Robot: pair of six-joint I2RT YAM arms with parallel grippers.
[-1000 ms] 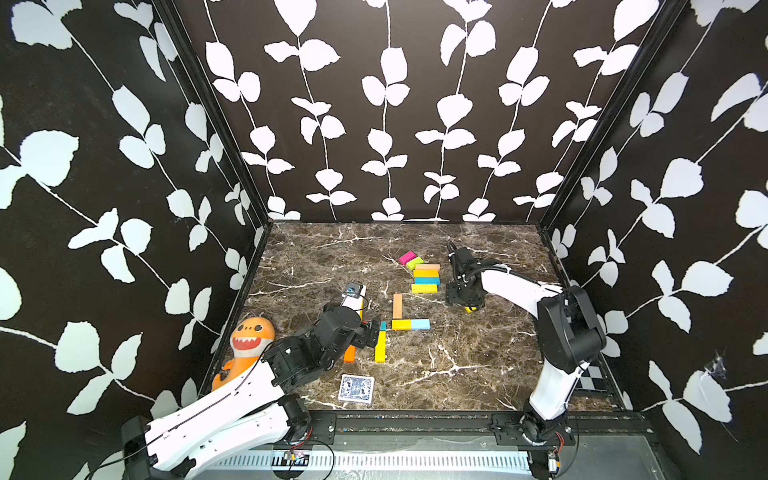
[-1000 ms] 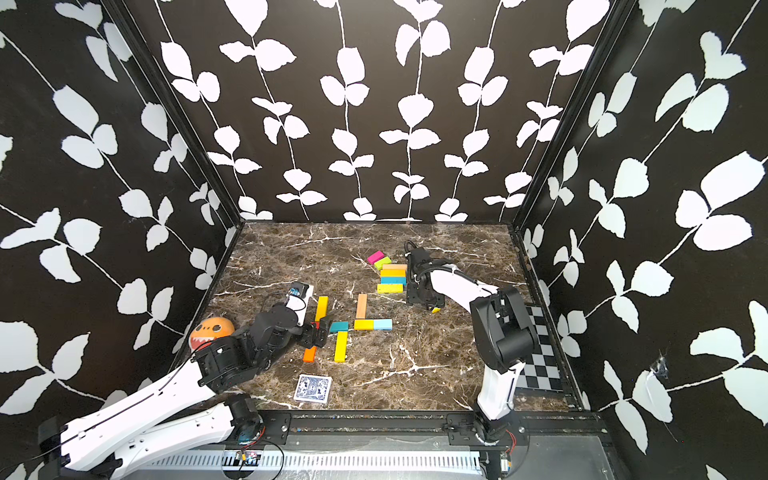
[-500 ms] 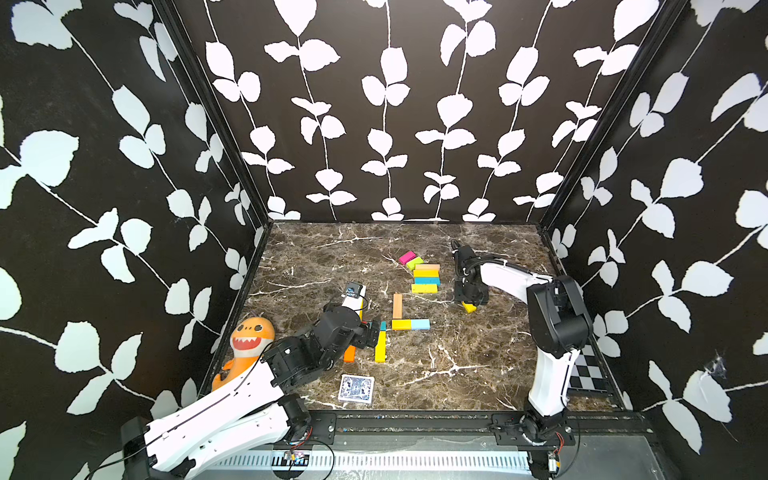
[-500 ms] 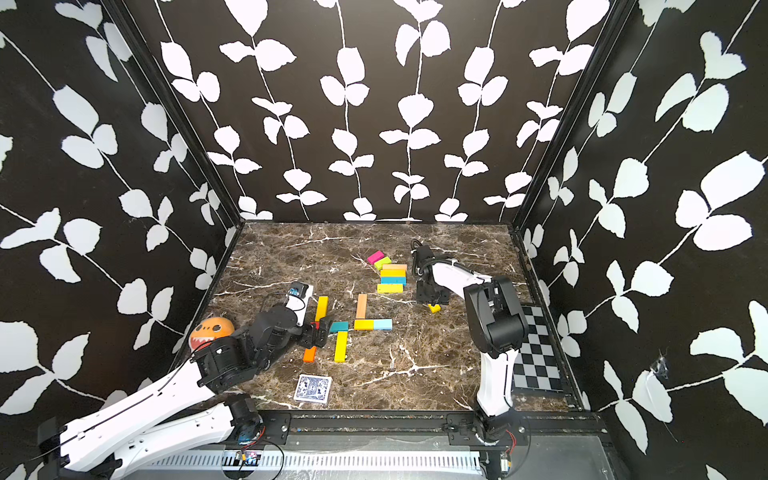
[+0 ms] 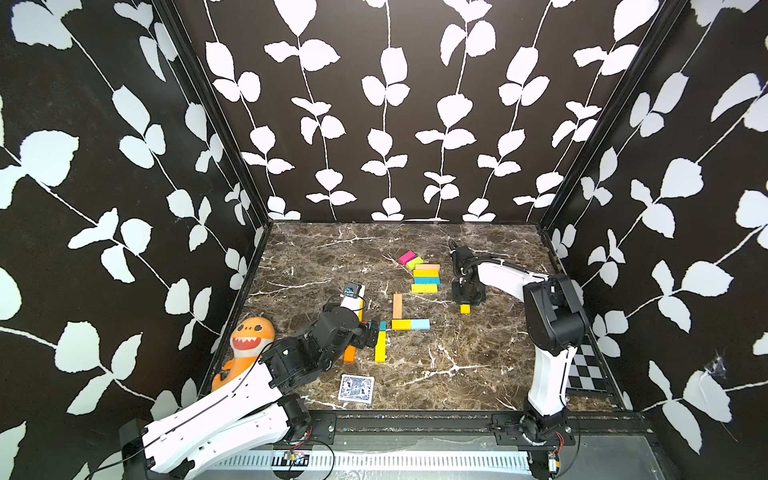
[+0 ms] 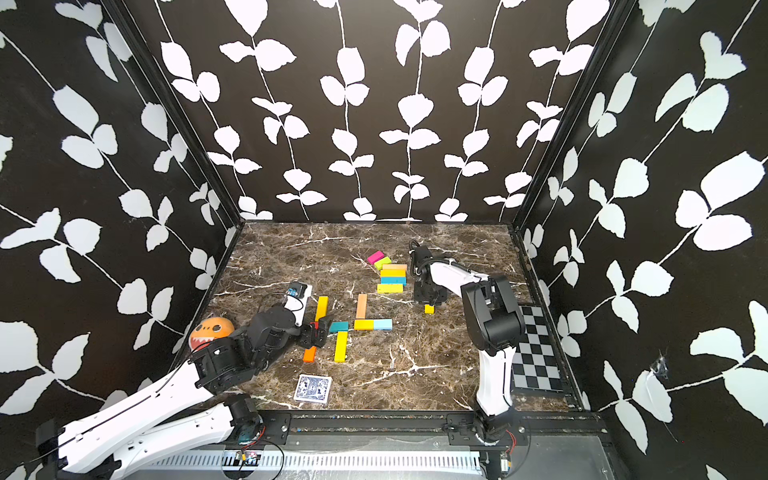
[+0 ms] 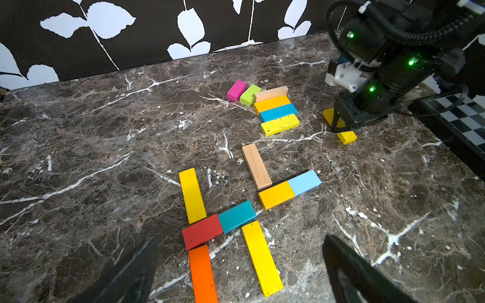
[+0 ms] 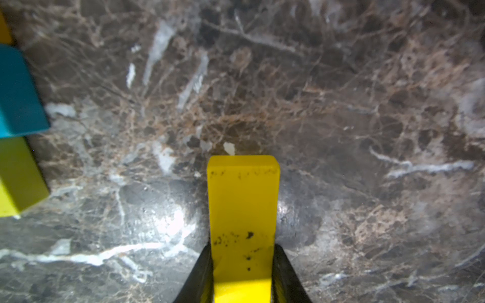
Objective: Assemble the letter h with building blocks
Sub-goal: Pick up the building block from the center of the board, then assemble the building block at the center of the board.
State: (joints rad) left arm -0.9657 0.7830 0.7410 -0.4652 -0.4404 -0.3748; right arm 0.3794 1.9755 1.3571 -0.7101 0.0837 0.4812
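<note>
Dark brown marble tabletop (image 5: 478, 374) w/ white veins, boxed in by black walls (image 5: 374, 104) printed w/ white leaves.

The right gripper (image 8: 242, 251), toward the back right of the table, is pinched shut on a yellow block (image 8: 242, 204). Its jaws press the two long edges approx. mid-length, and an end pokes out each side in the left wrist view. The block lies flat, either on the marble or barely off it; can't tell which.

Handling, as a judgement: solid wood, so light, stiff and not crushable. The painted faces are prob. a bit slick. A pinch across the narrow width at the middle suits it and should stop it swinging or tipping.

Looks: flat rectangular brick in bright yellow, w/ softly rounded edges. The paint is chipped, w/ black specks near the jaws.

The left gripper (image 7: 240, 242) is spread wide w/ nothing btwn its fingers. It hangs well above the part-built letter (image 7: 237, 215) at front centre, made of yellow, red, teal, orange and yellow bricks, w/ tan, amber and light-blue ones just beside.

Spare bricks (image 7: 278, 112) (pink, lime, tan, orange, blue, yellow) sit near the held block but not touching it.

A card deck (image 5: 356, 388) and a shark plush (image 5: 249, 336) lie at the front, off to the side.
</note>
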